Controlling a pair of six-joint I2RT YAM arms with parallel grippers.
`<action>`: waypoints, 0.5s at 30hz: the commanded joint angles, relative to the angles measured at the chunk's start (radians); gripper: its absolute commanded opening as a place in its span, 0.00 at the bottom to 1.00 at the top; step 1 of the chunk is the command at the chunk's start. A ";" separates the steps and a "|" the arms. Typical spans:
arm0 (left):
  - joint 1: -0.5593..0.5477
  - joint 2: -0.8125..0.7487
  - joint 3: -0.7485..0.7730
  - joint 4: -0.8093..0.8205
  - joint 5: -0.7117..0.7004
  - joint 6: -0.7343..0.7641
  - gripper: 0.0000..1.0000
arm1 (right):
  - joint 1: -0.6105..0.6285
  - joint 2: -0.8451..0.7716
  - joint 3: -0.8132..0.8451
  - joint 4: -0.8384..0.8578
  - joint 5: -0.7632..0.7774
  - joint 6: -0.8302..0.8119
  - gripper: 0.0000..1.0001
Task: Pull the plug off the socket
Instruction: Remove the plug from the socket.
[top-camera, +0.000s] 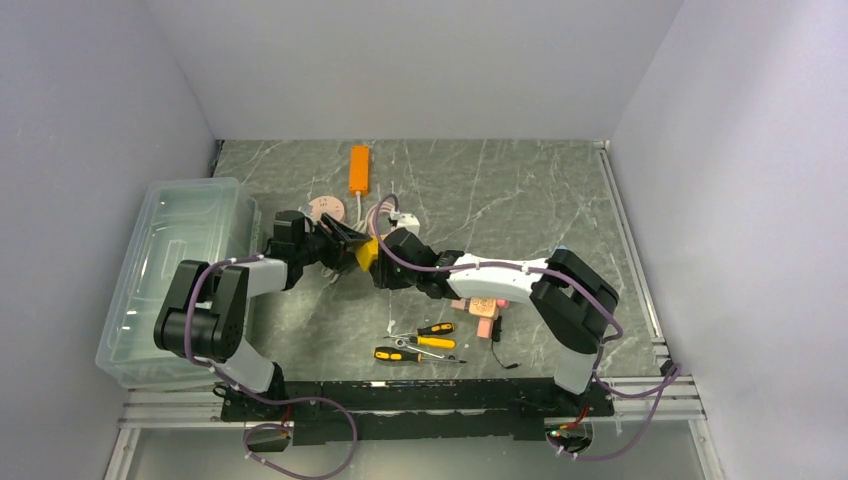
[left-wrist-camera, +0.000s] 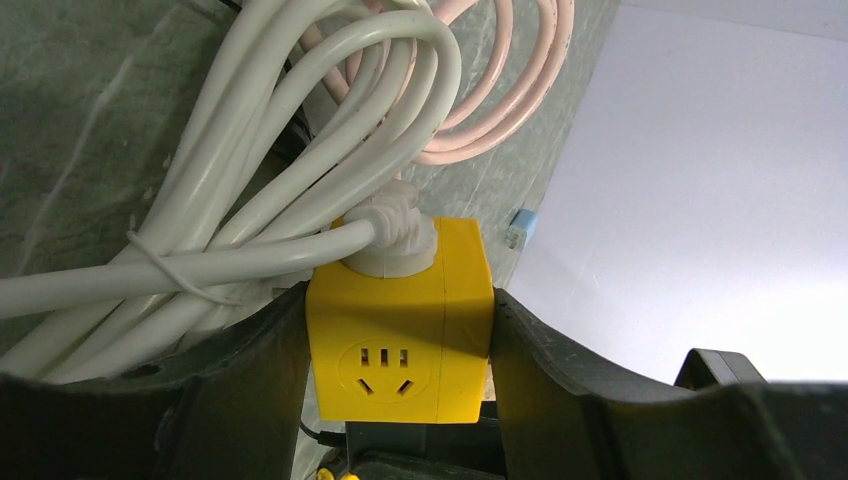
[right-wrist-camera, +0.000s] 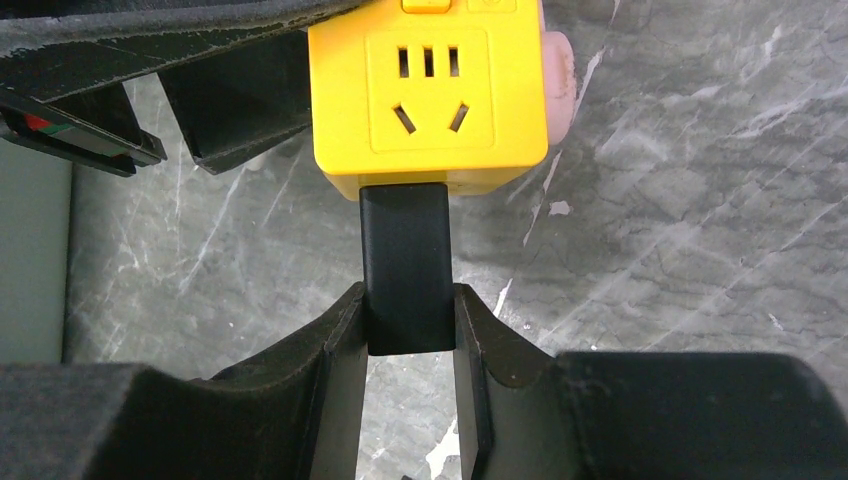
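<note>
Your left gripper (left-wrist-camera: 397, 322) is clenched on the sides of the yellow plastic cube socket (right-wrist-camera: 430, 90) near the middle of the table. Your right gripper (right-wrist-camera: 407, 318) is pinched on the flat black plug (right-wrist-camera: 405, 250) jutting from one face of the cube. Both grasps are made, but the plug looks seated, though the joint is shadowed and I can't tell whether it has started to slide, so the pull apart remains. Around you lie a grey-green marble-patterned table top (top-camera: 520, 190), plain white walls (top-camera: 400, 60), a clear plastic bin (top-camera: 180, 200) on your left and yellow-handled screwdrivers (top-camera: 420, 346) near the bases.
</note>
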 joint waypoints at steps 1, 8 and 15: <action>0.008 -0.015 0.015 0.097 0.075 -0.045 0.00 | -0.012 0.008 0.013 -0.010 0.069 -0.028 0.00; 0.021 -0.008 0.016 0.098 0.078 -0.045 0.00 | -0.012 -0.052 -0.094 0.150 0.014 -0.133 0.00; 0.023 0.000 0.012 0.111 0.081 -0.056 0.00 | -0.012 -0.052 -0.085 0.131 0.029 -0.172 0.00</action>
